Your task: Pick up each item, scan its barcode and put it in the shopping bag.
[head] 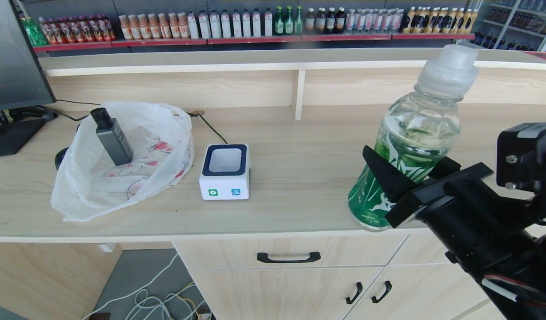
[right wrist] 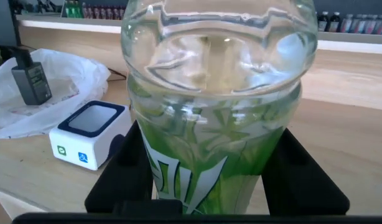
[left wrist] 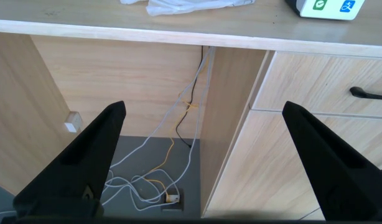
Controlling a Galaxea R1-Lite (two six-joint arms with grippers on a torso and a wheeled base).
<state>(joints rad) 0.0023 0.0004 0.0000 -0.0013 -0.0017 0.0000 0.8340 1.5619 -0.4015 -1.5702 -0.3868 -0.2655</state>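
Head view: high, looking down on scanner (head: pixel 224 172). Right wrist: close against bottle (head: pixel 406 146), scanner beyond. Left wrist: in front of counter (head: pixel 299 209) edge, facing its front. All share scanner.

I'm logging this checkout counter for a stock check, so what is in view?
Pale wooden counter: one, beige, across the scene, with black-handled cupboards below.
Clear plastic bottle with green label: one, clear and green, tilted at the counter's right front edge.
White box scanner with dark blue rim: one, mid-counter.
White plastic shopping bag: one, white with red print, on the counter's left.
Grey rectangular item with black cap: one, leaning inside the bag.
Black monitor: one, far left.
Shelved drink bottles: many, mixed colours, behind the counter.
Cables: several, white and yellow, on the floor under the counter.
Right hand: black, shut on the bottle.
Left hand: black, open, before the cupboards.
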